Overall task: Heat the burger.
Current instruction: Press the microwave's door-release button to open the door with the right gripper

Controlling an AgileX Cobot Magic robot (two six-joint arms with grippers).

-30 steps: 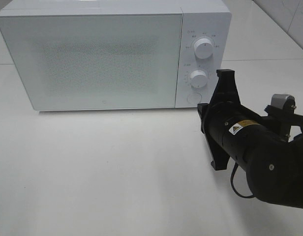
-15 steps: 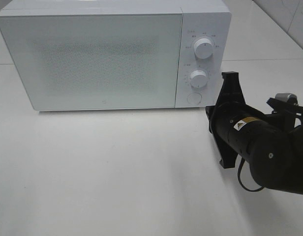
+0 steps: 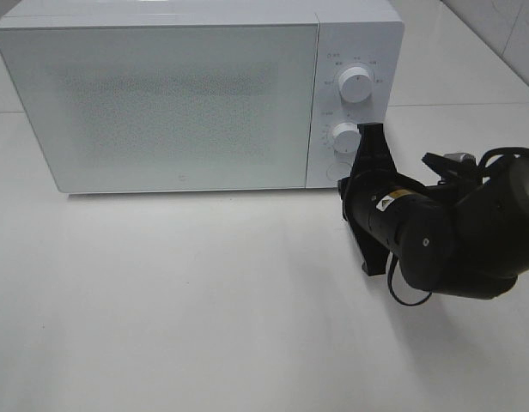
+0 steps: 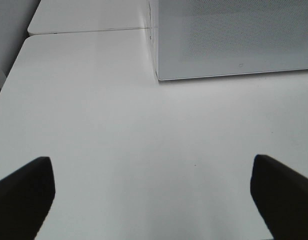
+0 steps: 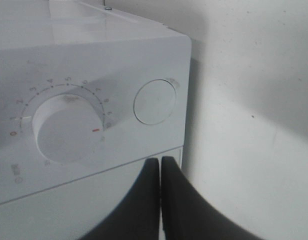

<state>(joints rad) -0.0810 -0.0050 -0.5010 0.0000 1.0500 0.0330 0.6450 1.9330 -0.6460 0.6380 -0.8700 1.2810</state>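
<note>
The burger is out of view in every frame. The white microwave [image 3: 161, 103] stands at the back of the table with its door closed. My right gripper [image 5: 160, 162] is shut with nothing in it, its tips close in front of the control panel, just below the round button [image 5: 154, 101] and beside the lower dial [image 5: 66, 129]. In the high view the black right arm [image 3: 419, 236] covers the panel's lower right corner. My left gripper [image 4: 151, 167] is open and empty over bare table, short of the microwave's [image 4: 234, 35] left front corner.
The panel carries an upper dial [image 3: 355, 85] and a lower dial [image 3: 344, 136]. White table [image 3: 179, 292] stretches in front of the microwave. A seam between table tops runs behind the right arm [image 3: 471, 105].
The right arm has swung left and toward the microwave, bringing its shut gripper up to the lower part of the control panel. The microwave door stays closed.
</note>
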